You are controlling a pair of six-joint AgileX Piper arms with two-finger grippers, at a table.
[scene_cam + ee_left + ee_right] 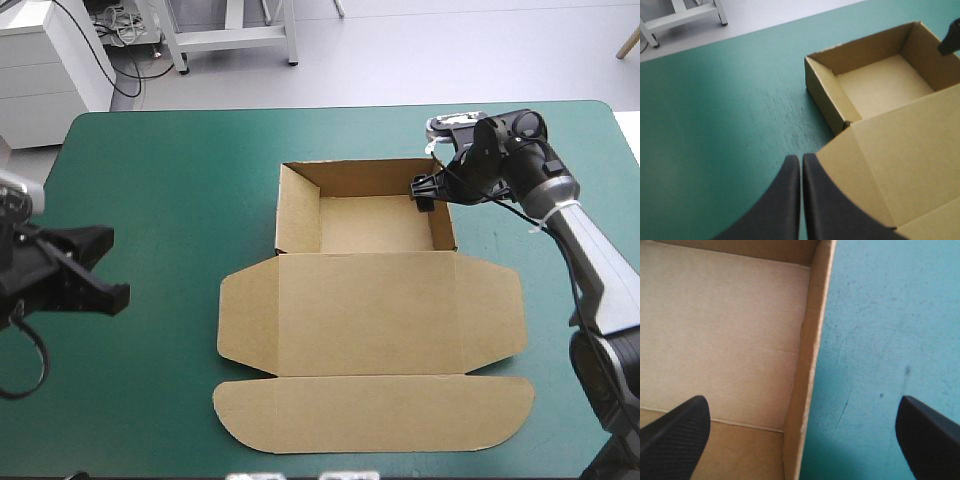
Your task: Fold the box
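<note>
The brown box stands in the middle of the table as an open tray with its walls raised. Its lid and rounded front flap lie flat toward the near edge. My right gripper is open at the tray's far right corner. In the right wrist view the right gripper straddles the tray's right wall, one finger inside the tray and one outside. My left gripper hovers near the table's left edge, well apart from the box. In its own view the left gripper is shut and empty, with the tray ahead of it.
A wide stretch of teal-green cover lies between the left gripper and the box. The table's far edge runs just beyond the tray, its right edge close behind the right arm.
</note>
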